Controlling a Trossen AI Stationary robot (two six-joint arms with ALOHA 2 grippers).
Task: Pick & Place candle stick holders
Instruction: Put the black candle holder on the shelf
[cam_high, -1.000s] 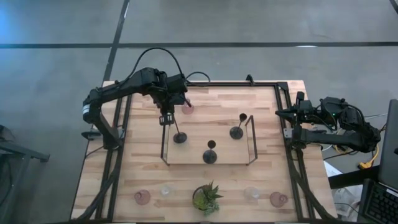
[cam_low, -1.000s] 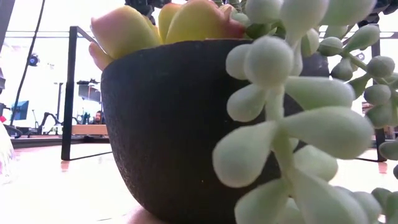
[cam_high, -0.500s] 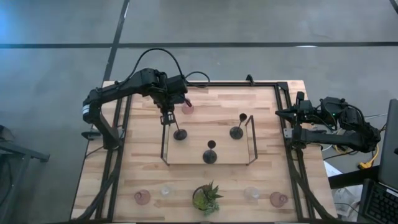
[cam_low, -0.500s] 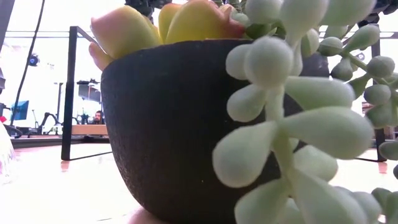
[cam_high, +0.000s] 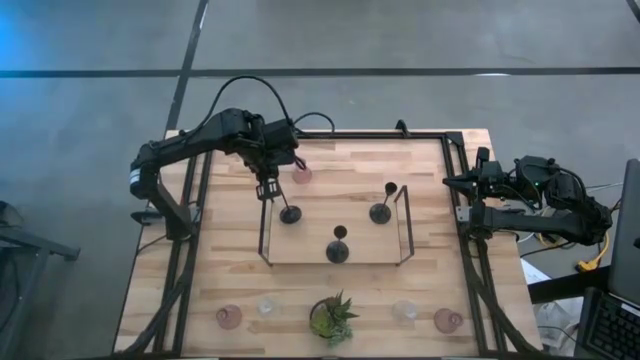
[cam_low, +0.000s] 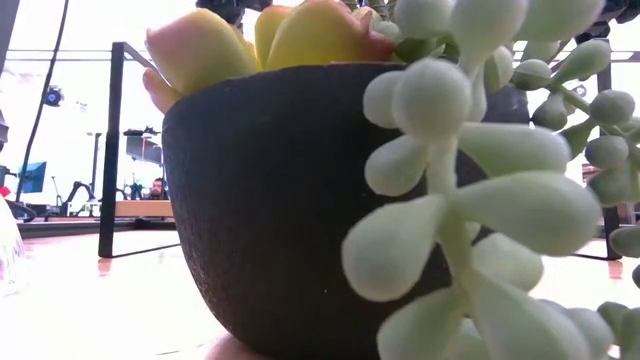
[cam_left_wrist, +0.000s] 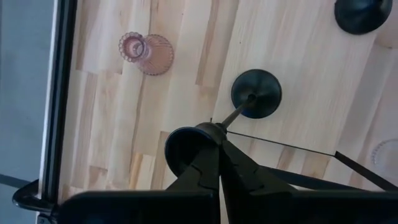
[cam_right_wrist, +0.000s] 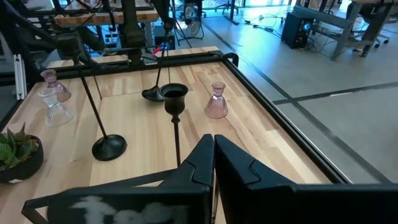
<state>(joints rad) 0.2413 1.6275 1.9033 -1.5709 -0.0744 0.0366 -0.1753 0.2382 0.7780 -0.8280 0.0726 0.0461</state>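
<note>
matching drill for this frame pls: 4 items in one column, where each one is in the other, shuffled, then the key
Items
1. left gripper
2. right gripper
3. potted plant
4. pink holder nearest the left arm

Places
A. near edge of the table, middle
B. over the table's right side, shut, holding nothing
C. on the table, outside the tray's far side
D. shut, over the tray's left end, by the top of a black holder

Pairs: 1-D, 2-B, 3-A, 4-C

Wooden table (cam_high: 440, 270): tray (cam_high: 300, 255), holders (cam_high: 229, 317), plant (cam_high: 332, 318).
</note>
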